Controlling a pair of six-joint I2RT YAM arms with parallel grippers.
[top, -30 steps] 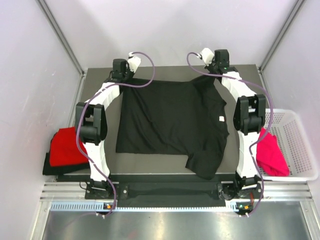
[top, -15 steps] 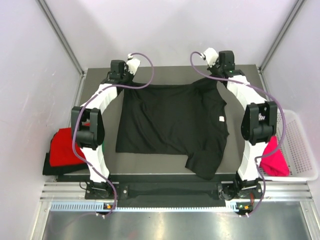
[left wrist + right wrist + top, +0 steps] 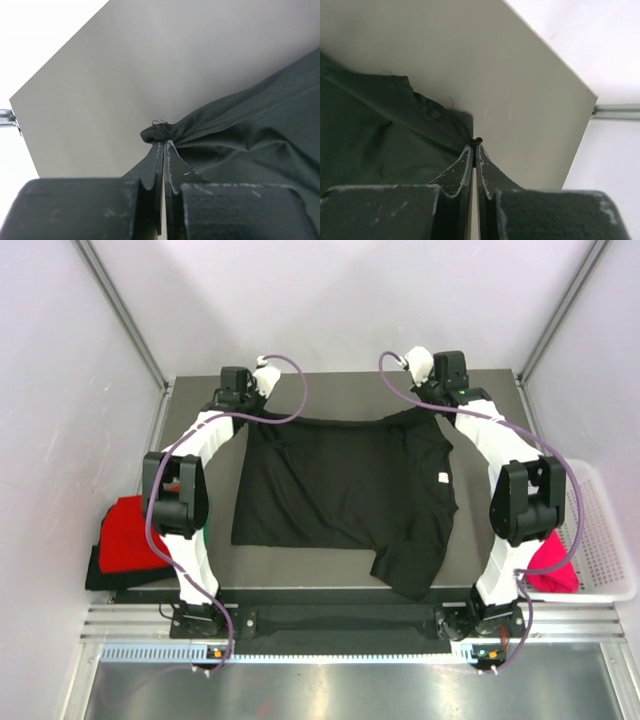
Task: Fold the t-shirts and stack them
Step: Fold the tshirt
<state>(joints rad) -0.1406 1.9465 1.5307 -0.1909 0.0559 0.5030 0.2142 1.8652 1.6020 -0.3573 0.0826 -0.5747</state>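
A black t-shirt (image 3: pixel 340 490) lies spread on the grey table (image 3: pixel 330 390), its small white label (image 3: pixel 441 477) toward the right. At its far left corner my left gripper (image 3: pixel 248 412) is shut on a bunched pinch of the black cloth (image 3: pixel 250 130), which shows at the fingertips of the left gripper (image 3: pixel 164 142) in the wrist view. The right gripper (image 3: pixel 437 405) is shut on the far right corner. In its wrist view a thin fold of black cloth (image 3: pixel 370 130) is pinched at the tips of the right gripper (image 3: pixel 475 145). The far edge sags between them.
A red t-shirt (image 3: pixel 125 535) sits at the table's near left corner on something black (image 3: pixel 95 578). A white mesh basket (image 3: pixel 600 530) stands at the right with a magenta-pink t-shirt (image 3: pixel 552 570) in it, partly behind the right arm. Bare table lies beyond the shirt's far edge.
Both grippers have drawn the shirt's far edge a little toward the near side, so more bare table shows behind it. The right arm's elbow has swung outward to the right.
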